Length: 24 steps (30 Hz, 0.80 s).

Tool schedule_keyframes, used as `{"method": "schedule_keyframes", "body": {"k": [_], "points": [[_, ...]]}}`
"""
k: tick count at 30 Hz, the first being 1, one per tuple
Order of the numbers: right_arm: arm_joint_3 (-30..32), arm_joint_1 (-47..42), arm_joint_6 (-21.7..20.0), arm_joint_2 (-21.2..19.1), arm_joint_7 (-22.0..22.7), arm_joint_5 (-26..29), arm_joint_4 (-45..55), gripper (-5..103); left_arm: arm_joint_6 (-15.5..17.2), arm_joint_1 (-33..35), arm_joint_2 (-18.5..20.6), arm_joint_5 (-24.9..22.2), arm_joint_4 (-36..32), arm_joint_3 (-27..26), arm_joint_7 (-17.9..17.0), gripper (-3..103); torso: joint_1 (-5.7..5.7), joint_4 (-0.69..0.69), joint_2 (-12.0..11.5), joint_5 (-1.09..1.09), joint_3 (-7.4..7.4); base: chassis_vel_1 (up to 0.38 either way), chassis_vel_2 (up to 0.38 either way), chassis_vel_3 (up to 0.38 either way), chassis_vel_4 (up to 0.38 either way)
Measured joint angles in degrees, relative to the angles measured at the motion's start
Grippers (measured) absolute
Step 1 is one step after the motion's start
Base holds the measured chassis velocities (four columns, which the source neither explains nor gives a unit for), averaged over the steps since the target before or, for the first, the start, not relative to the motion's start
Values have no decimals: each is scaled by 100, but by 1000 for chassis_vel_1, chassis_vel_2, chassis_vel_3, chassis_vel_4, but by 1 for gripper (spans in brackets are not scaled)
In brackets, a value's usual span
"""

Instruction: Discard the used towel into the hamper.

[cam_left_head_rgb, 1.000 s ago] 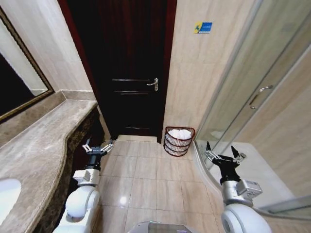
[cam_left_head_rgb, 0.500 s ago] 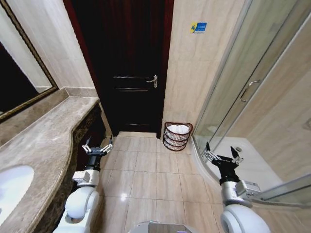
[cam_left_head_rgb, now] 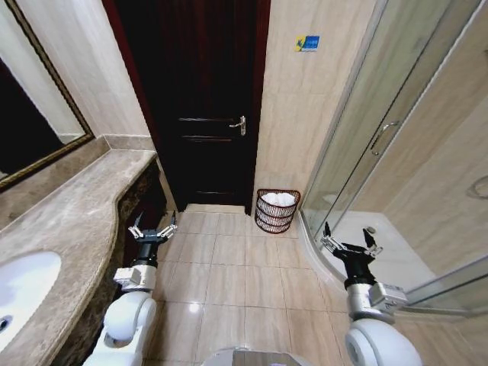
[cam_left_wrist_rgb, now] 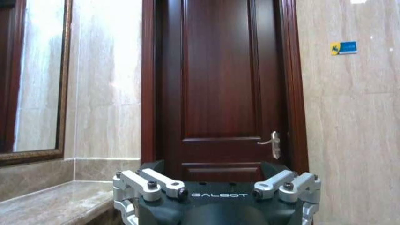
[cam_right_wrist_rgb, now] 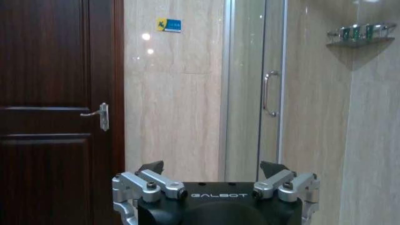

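Note:
The hamper (cam_left_head_rgb: 276,216), a small round dark reddish-brown openwork basket, stands on the floor against the wall to the right of the door. A white towel (cam_left_head_rgb: 280,200) lies bunched inside it, up to the rim. My left gripper (cam_left_head_rgb: 152,227) is held low beside the counter, open and holding nothing. My right gripper (cam_left_head_rgb: 349,240) hovers by the shower's edge, likewise open and holding nothing. Both are well short of the hamper. In the right wrist view the right gripper (cam_right_wrist_rgb: 212,168) points at the wall between door and shower.
A dark wooden door (cam_left_head_rgb: 202,114) is shut straight ahead. A marble counter (cam_left_head_rgb: 69,221) with a white sink (cam_left_head_rgb: 23,290) runs along the left under a mirror (cam_left_head_rgb: 30,114). A glass shower enclosure (cam_left_head_rgb: 381,152) closes the right. Tiled floor (cam_left_head_rgb: 236,267) lies between.
The whole picture has shifted: the camera moved, so the hamper looks slightly smaller and more of the sink shows. Both arms keep their pose, and the towel stays in the hamper.

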Motion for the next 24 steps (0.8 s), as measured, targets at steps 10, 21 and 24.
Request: {"method": "schedule_keyframes", "body": {"k": [10,21,24], "points": [[142,-60,-16,-5,7,-53,85,100,356,-31,116,-139,-183,88,-13,100,-4,0,0,0,-2,0,0,0,0],[145,-66,-29,-8,16,-62,97,100,378,-28,117,-140,-193,90,-16,100,-4,0,0,0,-2,0,0,0,0],[145,-66,-30,-8,17,-62,98,100,378,-27,117,-140,-193,90,-16,100,-4,0,0,0,-2,0,0,0,0]]}}
